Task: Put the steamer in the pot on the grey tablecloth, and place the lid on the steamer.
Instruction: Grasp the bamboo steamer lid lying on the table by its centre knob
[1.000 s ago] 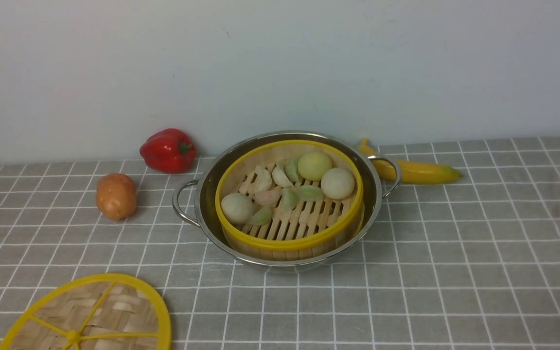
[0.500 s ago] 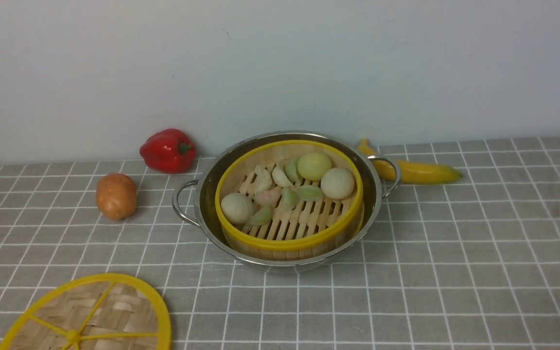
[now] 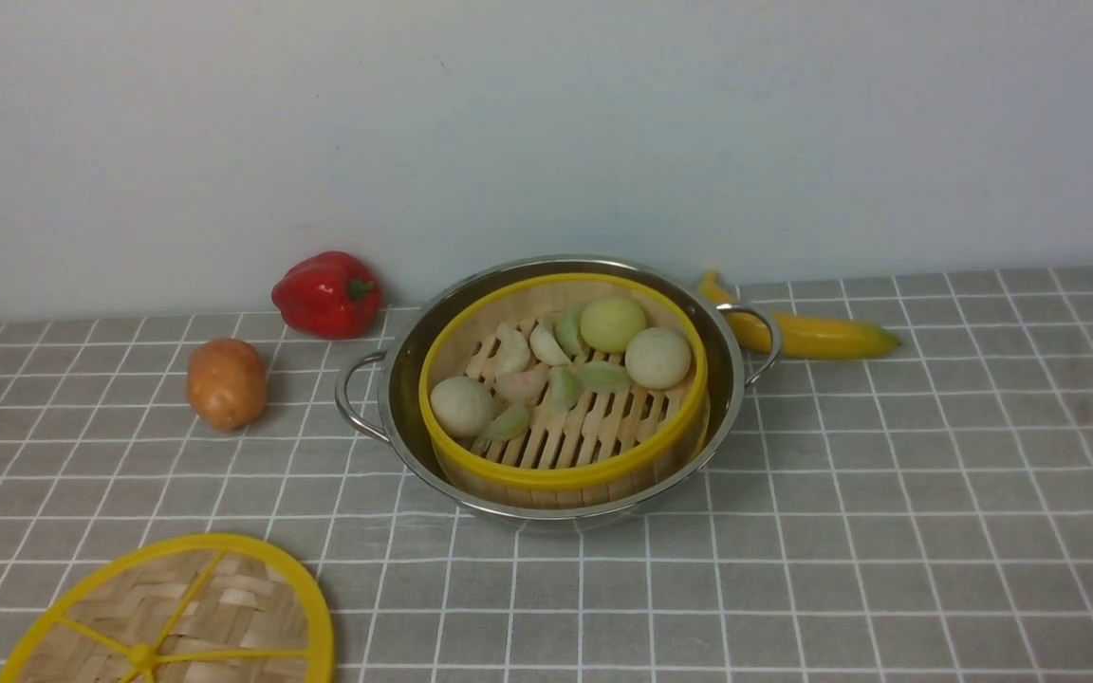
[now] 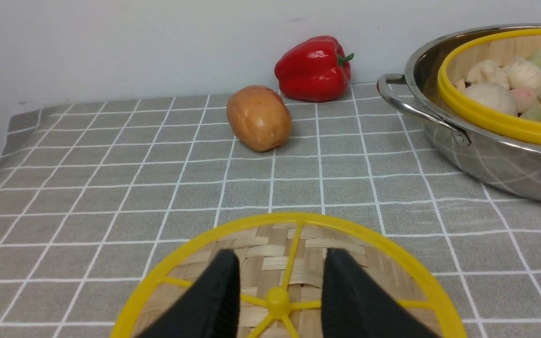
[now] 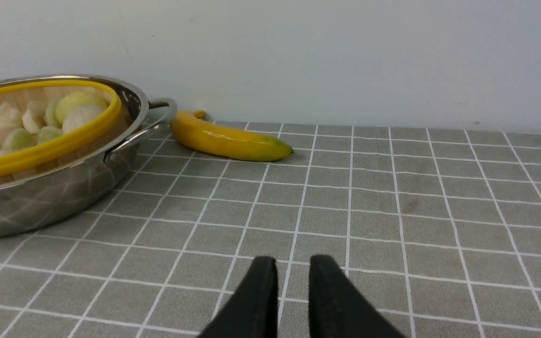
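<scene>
The steamer [image 3: 561, 471], holding pale buns and dumplings, sits inside the pot [image 3: 401, 379] on the grey tablecloth [image 3: 888, 493]. The lid [image 3: 176, 617] lies flat on the cloth at the front left, apart from the pot. In the left wrist view my left gripper [image 4: 280, 256] is part open well above the lid [image 4: 345, 239], one finger on each side of its centre knob [image 4: 277, 296]. In the right wrist view my right gripper [image 5: 293, 263] is part open and empty over bare cloth, to the right of the pot [image 5: 54, 197]. Neither gripper shows in the front view.
A red pepper [image 3: 328, 292] and a potato [image 3: 226, 382] lie left of the pot. A banana [image 3: 812, 332] lies behind its right handle. A pale wall stands close behind. The cloth's left edge shows in the left wrist view [image 4: 12, 126].
</scene>
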Controlling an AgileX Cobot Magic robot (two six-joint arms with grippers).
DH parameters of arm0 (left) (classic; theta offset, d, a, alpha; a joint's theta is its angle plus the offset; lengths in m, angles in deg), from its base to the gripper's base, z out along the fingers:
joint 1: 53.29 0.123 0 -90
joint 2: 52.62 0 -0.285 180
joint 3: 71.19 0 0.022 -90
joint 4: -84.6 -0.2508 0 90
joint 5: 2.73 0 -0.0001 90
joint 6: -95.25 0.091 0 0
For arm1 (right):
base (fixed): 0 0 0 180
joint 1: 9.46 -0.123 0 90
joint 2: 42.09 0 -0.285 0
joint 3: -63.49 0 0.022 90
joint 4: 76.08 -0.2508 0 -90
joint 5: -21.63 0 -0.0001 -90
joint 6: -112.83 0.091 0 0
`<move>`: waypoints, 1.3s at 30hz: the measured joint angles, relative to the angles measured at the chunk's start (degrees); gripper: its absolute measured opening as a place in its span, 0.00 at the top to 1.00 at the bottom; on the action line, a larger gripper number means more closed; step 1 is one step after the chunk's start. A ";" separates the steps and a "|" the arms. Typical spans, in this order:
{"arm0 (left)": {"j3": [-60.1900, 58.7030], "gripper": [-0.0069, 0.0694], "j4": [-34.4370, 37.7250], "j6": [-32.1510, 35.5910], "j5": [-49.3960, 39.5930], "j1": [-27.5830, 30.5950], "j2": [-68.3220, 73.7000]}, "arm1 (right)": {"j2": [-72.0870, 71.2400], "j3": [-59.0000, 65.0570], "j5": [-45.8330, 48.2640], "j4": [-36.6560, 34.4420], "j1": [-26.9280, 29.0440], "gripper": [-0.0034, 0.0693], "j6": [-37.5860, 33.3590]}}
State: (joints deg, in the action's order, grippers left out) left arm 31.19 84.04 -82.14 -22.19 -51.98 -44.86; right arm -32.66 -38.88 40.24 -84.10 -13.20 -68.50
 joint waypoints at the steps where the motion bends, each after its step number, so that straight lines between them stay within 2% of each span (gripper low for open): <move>1: 0.00 0.59 0.00 0.00 0.00 0.00 0.00 | 0.00 0.00 0.00 -0.06 0.00 0.77 -0.06; 22: -0.05 0.59 -0.53 0.21 0.67 0.00 0.00 | 0.00 0.05 -0.05 -0.42 0.00 0.69 -0.22; 26: -0.12 0.59 1.07 -0.06 9.07 0.00 0.00 | 0.00 0.11 -0.05 -0.42 0.00 0.69 -0.22; 28: -0.12 0.59 4.31 -2.07 17.32 0.00 0.00 | 0.00 0.11 -0.05 -0.48 0.00 0.68 -0.22; 32: -0.12 0.59 10.50 -8.08 23.13 0.00 0.00 | 0.00 0.11 -0.05 -0.68 0.00 0.67 -0.22; 35: 0.06 0.59 13.07 -11.80 22.70 0.00 0.00 | 0.00 0.11 -0.05 -0.68 0.00 0.66 -0.22; 37: 2.37 0.59 13.59 -13.26 16.11 0.00 0.23 | 0.00 0.11 -0.05 -0.68 0.00 0.65 -0.22; 38: 2.76 0.59 13.59 -13.35 16.11 0.00 0.33 | 0.00 0.11 -0.05 -0.68 0.00 0.65 -0.22; 39: 5.99 0.59 13.67 -13.68 11.33 0.00 1.44 | 0.00 0.11 -0.10 -0.68 0.00 0.64 -0.22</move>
State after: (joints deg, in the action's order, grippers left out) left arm 37.19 97.71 -95.82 -10.87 -51.98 -43.41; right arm -32.66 -38.77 40.13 -84.77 -13.20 -68.73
